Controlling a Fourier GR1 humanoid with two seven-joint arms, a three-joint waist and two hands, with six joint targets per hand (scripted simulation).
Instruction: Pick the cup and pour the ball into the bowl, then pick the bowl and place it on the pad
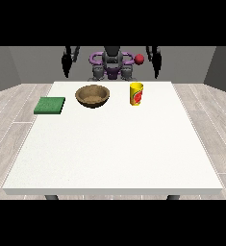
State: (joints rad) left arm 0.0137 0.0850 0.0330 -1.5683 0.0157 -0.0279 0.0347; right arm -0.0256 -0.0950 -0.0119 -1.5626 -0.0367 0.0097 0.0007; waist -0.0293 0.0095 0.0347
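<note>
A yellow cup (136, 94) with a red mark on its side stands upright on the white table (114, 149), right of centre at the far side. No ball shows inside it from here. A brown wooden bowl (92, 95) sits to its left, a short gap away. A flat green pad (50, 105) lies near the table's left edge. Both hands hang beside the torso behind the table's far edge, holding nothing. The hand at the view's left (66, 67) and the hand at the view's right (156, 67) have their fingers straight down.
The robot's torso (112, 65) stands behind the far edge, with a red round thing (139, 59) by its shoulder. The wide near half of the table is bare white surface. Grey wood flooring surrounds the table.
</note>
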